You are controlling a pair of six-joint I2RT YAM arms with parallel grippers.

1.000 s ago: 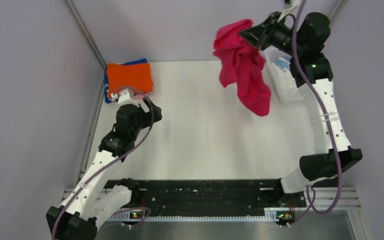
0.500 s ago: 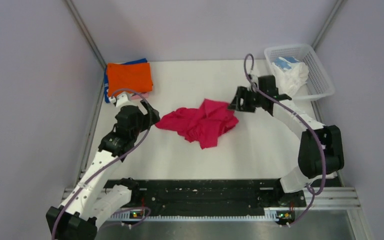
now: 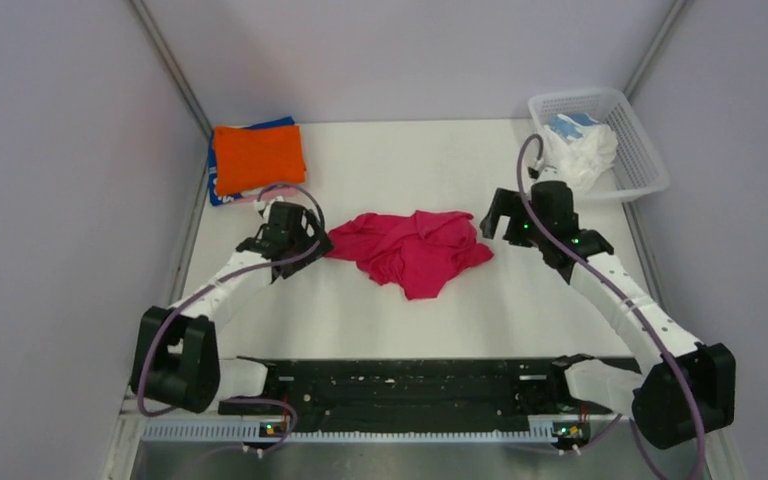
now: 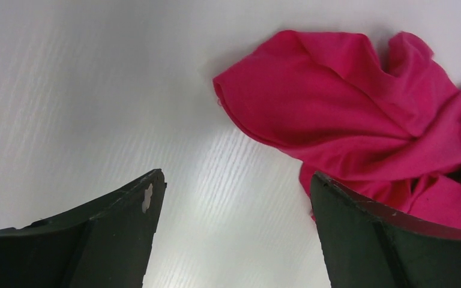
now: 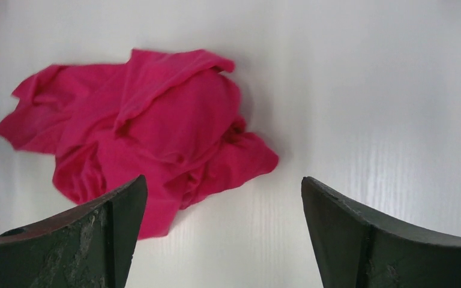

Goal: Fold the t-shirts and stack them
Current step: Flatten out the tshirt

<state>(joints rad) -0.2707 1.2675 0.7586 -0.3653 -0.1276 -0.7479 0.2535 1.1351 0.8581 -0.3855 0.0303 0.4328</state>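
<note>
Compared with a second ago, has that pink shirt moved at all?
Yes. The pink shirt dropped from up near the white basket down onto the table, leftward toward the middle. The right gripper has let it go.

No readable text, no labels, no brands, no numbers, no signs in any view
</note>
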